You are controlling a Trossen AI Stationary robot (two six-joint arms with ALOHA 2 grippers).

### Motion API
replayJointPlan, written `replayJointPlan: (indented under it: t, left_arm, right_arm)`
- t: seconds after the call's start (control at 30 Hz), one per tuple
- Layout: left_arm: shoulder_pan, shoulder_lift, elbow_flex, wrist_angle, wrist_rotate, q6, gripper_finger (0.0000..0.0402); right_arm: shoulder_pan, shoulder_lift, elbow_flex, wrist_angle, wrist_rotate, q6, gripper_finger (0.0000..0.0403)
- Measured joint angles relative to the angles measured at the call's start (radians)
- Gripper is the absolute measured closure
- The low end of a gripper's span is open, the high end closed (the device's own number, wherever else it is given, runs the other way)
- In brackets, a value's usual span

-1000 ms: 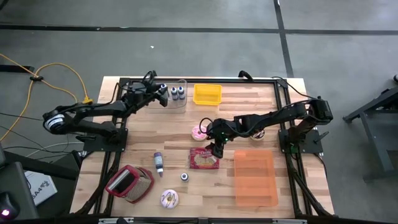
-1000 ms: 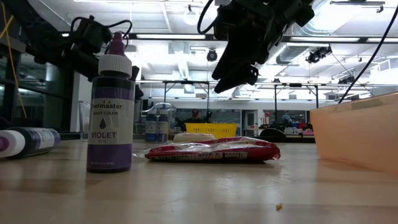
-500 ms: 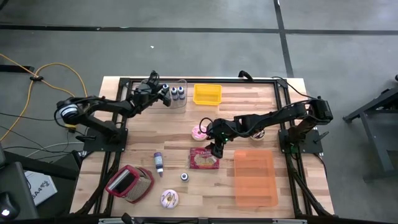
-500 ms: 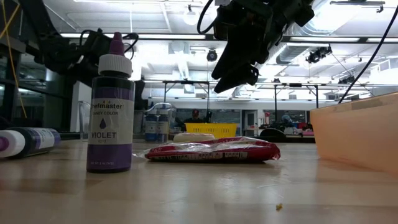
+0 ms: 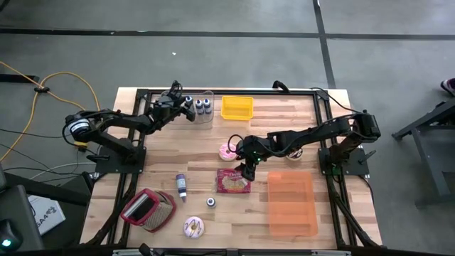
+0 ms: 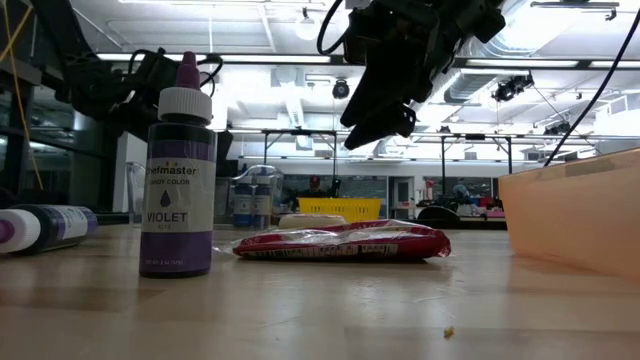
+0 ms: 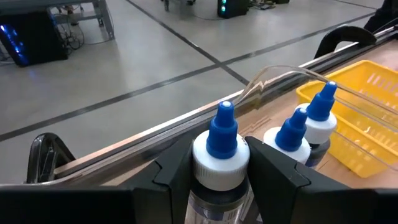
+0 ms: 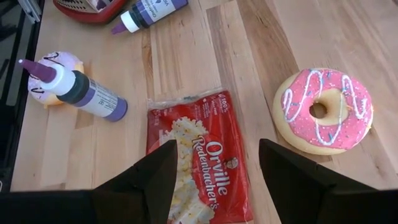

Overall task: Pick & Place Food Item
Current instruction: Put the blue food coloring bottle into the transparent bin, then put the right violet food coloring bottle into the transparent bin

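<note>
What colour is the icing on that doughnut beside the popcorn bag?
Pink, with white squiggles and sprinkles on the doughnut; the right wrist view shows it best.

You look straight down on the whole table [image 5: 284,121] from overhead. Your low camera sits at tabletop height, close behind a violet bottle [image 6: 178,170], facing the room. Each wrist camera peers past its own fingers; the popcorn bag [image 8: 202,165] appears in three views.

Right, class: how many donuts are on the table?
3. A pink donut lies next to the popcorn bag; a pale donut sits near the table's front edge. A third is partly hidden under the right arm.
</note>
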Motion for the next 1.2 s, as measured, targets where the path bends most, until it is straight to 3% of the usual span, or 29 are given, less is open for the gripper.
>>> replayJointPlan:
  t: [0.83,1.2]
  left_arm:
    - [-0.001,-0.001,0.000,0.003,0.032,0.001,0.0263]
    - [-0.001,-0.146,0.000,0.009,0.046,0.060,0.0263]
  right_arm:
    - [0.000,0.000,0.000,0.000,-0.020,0.000,0.0190]
    - [0.000,0.000,0.000,0.000,-0.020,0.000,0.0190]
